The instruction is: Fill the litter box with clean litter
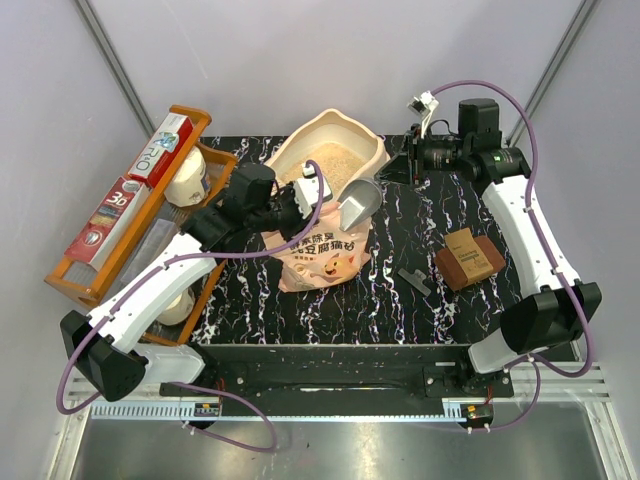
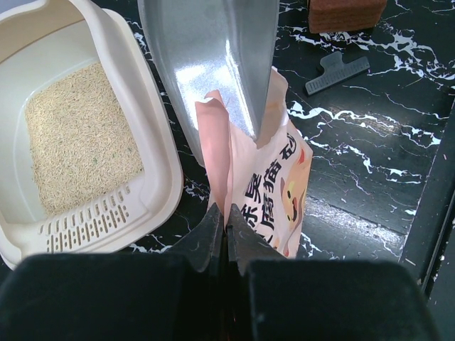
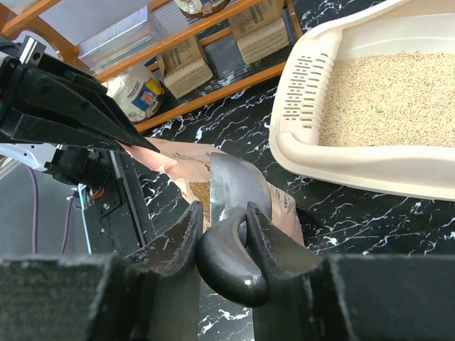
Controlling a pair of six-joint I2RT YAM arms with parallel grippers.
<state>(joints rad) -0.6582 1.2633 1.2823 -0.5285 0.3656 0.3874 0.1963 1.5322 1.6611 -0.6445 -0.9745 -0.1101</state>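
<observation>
We find the litter box at the far middle of the black marbled worktop, its peaked end turned away from the arms. The clean litter lies as a shallow pale layer over part of its floor. Just in front of its near rim stands the pink bag, mouth open. The left fingers are pinched tight on the bag's upper edge and hold that side of the mouth up. The right fingers are clamped round the dark handle of the grey scoop. From the right wrist we see the handle filling the gap between them. The scoop slants downward with its tip inside the bag's mouth, and what we see of its bowl from the left wrist is bare and shiny. A little brownish litter shows inside the bag beside the scoop. To the left of the box we note the orange rack, loaded with boxes and bottles. To the right of the bag, a black clip and a brown block lie apart on the worktop.
</observation>
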